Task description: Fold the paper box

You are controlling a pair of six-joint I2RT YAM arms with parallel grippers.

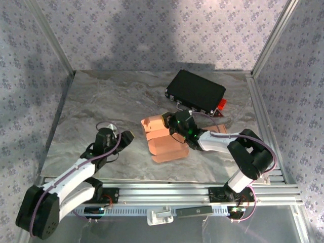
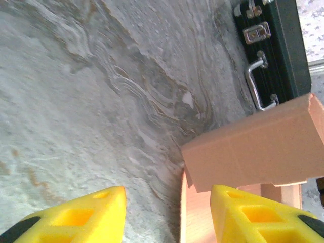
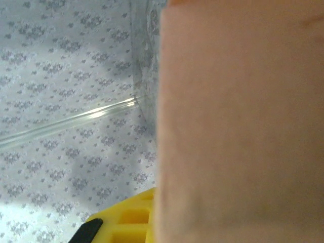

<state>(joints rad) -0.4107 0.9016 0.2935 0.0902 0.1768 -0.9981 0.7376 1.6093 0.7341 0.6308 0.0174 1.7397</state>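
Now the right gripper (image 1: 174,125) is pinched tight on a flap of the brown paper box (image 1: 166,144). The box sits half folded in the middle of the table (image 1: 101,96). The left gripper (image 1: 125,136) has its jaws apart and holds nothing, near the box's left side. A black case (image 1: 196,91) sits just behind the box.

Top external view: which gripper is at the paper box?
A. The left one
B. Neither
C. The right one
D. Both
C: the right gripper is closed on the far edge of the paper box, while the left gripper sits apart to its left, open.
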